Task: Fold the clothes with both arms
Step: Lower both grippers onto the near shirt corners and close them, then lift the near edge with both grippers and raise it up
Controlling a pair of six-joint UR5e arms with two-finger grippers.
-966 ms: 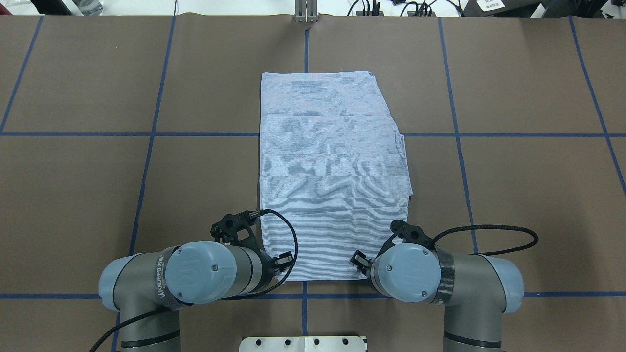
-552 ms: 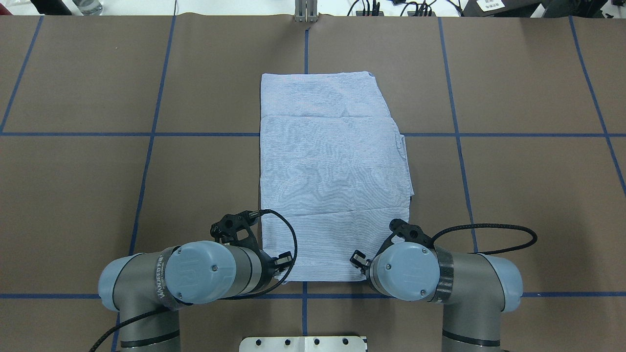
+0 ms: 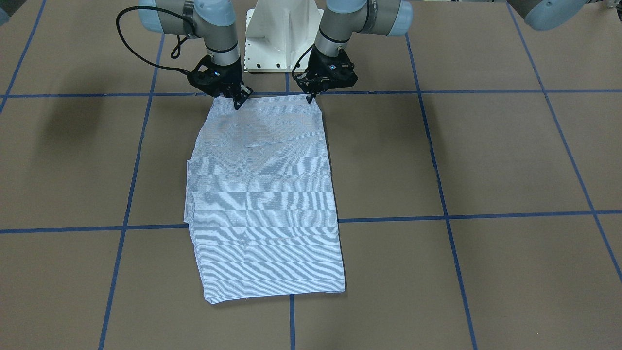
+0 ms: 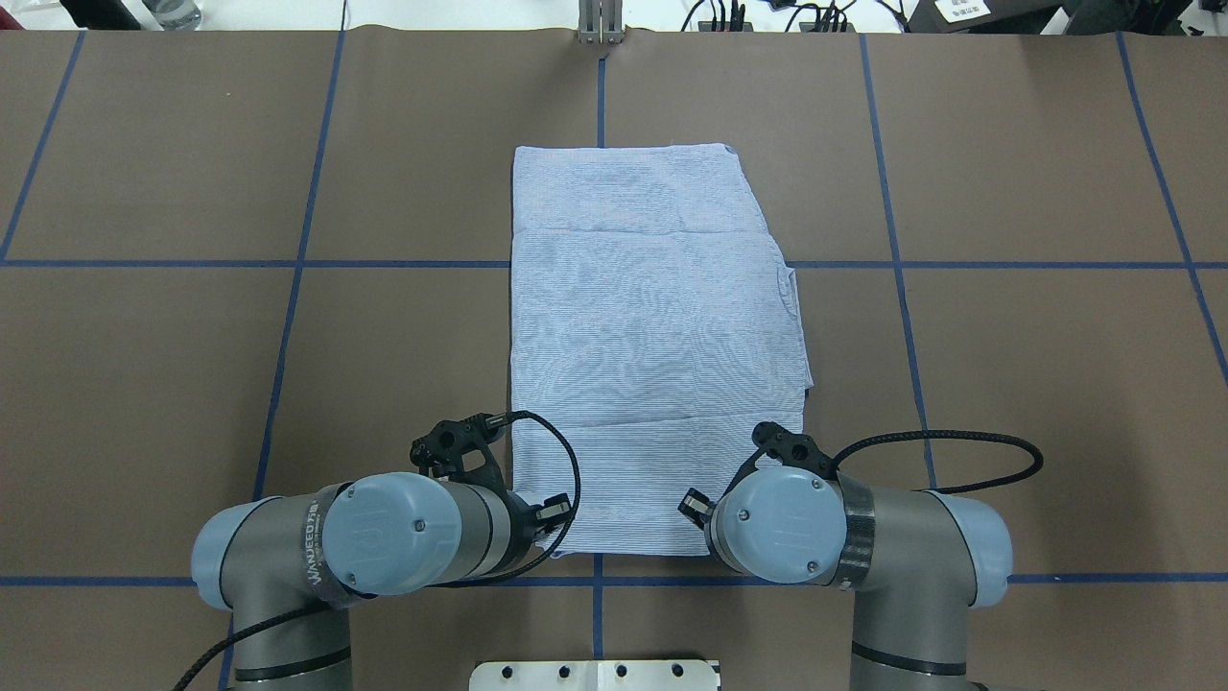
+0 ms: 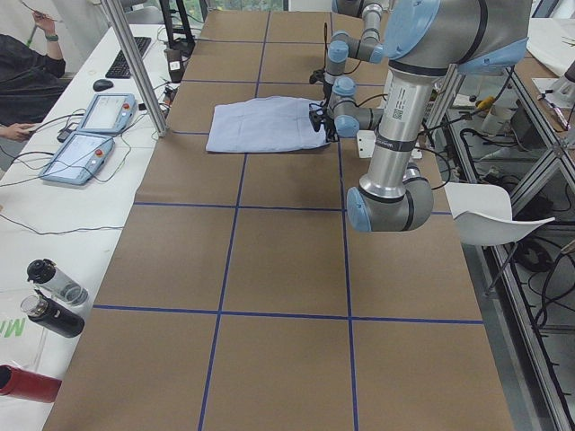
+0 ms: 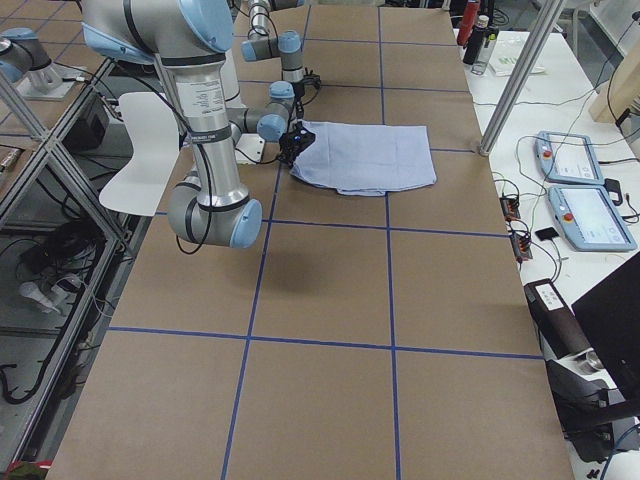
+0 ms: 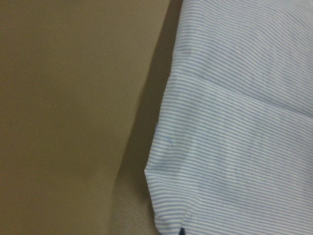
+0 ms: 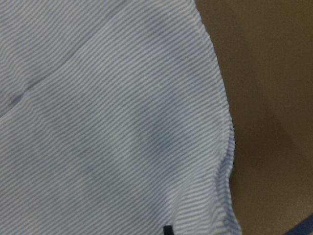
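Observation:
The light blue-and-white striped shirt (image 3: 265,194) lies flat on the brown table as a long folded rectangle, and it also shows in the overhead view (image 4: 652,336). Both grippers are at its near edge, by the robot's base. My left gripper (image 3: 309,99) is shut on the shirt's near left corner. My right gripper (image 3: 238,104) is shut on the near right corner. In the overhead view the wrists partly hide both sets of fingertips. Each wrist view shows striped cloth (image 7: 244,122) (image 8: 112,122) with a dark fingertip at the bottom edge. Collar, buttons and label are hidden.
The white pedestal base (image 3: 279,34) stands just behind the grippers. Blue tape lines (image 4: 297,264) grid the brown table cover. A metal post (image 4: 600,24) stands at the far edge. Teach pendants (image 5: 90,135), bottles (image 5: 49,296) and an operator (image 5: 27,63) are on a side table.
My right arm has shifted a little inward, toward the left, and slightly forward. The shirt's far edge has crept slightly toward the robot. My left arm has hardly moved.

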